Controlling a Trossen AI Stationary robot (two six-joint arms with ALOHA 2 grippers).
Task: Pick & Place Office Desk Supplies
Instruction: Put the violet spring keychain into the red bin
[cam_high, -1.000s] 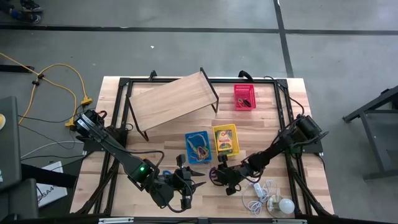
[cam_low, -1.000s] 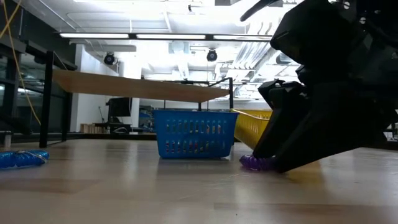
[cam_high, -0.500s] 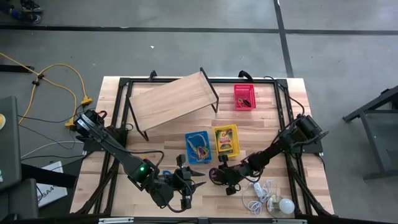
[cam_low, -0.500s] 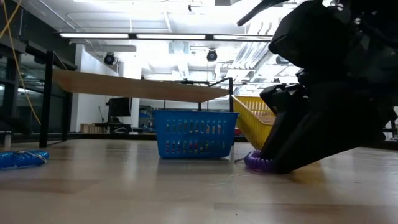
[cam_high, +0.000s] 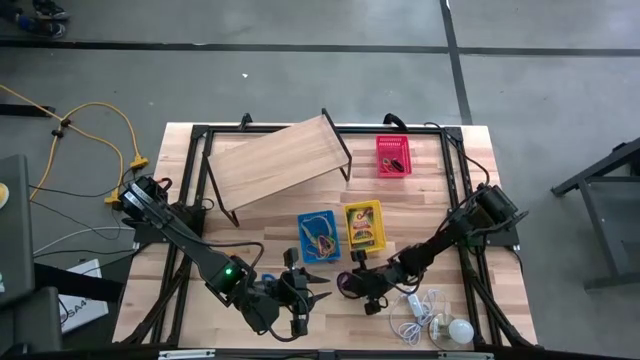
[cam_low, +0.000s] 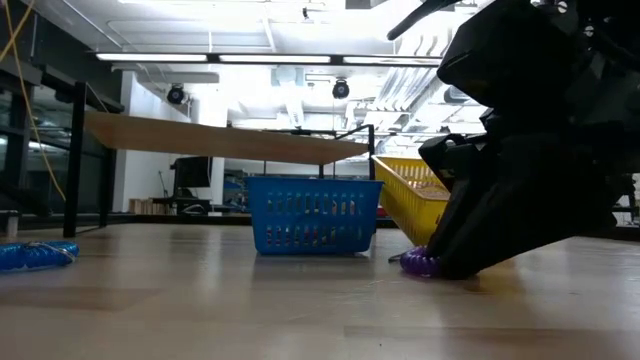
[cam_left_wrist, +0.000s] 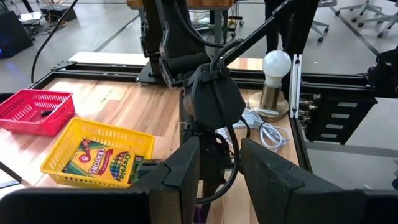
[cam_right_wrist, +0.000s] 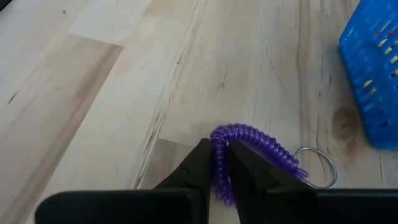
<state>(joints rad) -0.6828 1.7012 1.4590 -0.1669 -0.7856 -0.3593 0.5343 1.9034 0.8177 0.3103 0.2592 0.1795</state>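
Right gripper (cam_right_wrist: 214, 163) low at the table (cam_right_wrist: 124, 93), fingers pinched on the purple coil loop (cam_right_wrist: 249, 146), which trails beyond the fingertips toward the blue basket (cam_right_wrist: 373, 81); lift seemingly none; left gripper (cam_left_wrist: 217, 168) spread, empty.

Three baskets: one blue (cam_high: 318, 235), one yellow (cam_high: 362, 226), one red (cam_high: 392, 155). One crayon box (cam_high: 362, 229), one purple coil (cam_right_wrist: 252, 149), one bulb (cam_high: 460, 330).
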